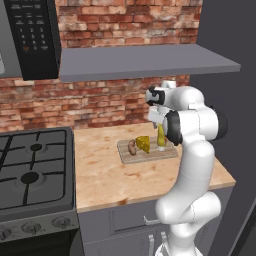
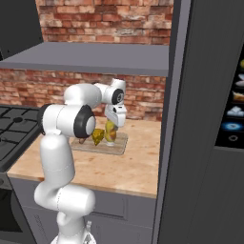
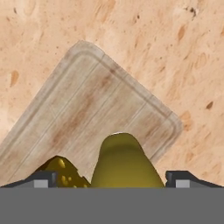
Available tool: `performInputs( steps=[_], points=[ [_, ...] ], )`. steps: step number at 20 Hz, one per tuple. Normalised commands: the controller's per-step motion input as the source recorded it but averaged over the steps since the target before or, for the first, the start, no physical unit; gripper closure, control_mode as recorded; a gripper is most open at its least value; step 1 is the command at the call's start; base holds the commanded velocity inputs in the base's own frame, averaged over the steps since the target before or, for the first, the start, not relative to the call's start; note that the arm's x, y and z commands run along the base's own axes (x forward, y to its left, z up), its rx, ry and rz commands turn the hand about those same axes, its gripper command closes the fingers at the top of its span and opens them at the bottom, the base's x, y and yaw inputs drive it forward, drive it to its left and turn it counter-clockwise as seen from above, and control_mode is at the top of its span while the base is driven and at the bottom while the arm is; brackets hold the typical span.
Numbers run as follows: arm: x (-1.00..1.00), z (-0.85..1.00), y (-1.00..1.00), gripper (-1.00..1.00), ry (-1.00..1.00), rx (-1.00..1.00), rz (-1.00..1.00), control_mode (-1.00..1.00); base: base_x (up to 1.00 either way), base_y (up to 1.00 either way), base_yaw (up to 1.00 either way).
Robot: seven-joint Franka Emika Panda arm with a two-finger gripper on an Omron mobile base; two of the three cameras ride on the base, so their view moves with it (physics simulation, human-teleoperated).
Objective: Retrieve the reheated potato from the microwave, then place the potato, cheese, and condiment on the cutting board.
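The cutting board (image 2: 118, 144) lies on the counter (image 2: 119, 171) near the brick wall (image 2: 43, 88). The condiment (image 2: 110, 133) stands upright on it, the cheese (image 2: 98, 137) just beside. The gripper (image 2: 113, 125) hangs right over the bottle; its fingers are hard to make out.

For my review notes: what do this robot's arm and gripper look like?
The arm is glossy white, built of rounded, bulbous segments with dark grey to black discs at the joints. The hand carries a black band beside a white block. The gripper ends in two small dark finger tips with lighter grey pads. No cables or markings visible.
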Motion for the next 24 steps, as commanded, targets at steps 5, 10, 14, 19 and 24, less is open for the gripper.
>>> performInputs(
  steps=[5,10,14,19,24],
  points=[
    [0.0,0.0,0.05,-1.0,-0.04,0.0,0.0,-1.0,0.0,0.0,0.0],
    [-0.04,0.0,0.01,-1.0,-0.02,0.0,0.0,-1.0,0.0,0.0,0.0],
    [0.0,0.0,-0.07,-1.0,0.0,0.0,0.0,-1.0,0.0,0.0,0.0],
    [-0.01,0.0,-0.16,-1.0,0.0,0.0,0.0,-1.0,0.0,0.0,0.0],
    [0.0,0.01,-0.17,-1.0,-0.01,0.0,0.0,-1.0,0.0,0.0,0.0]
  ],
)
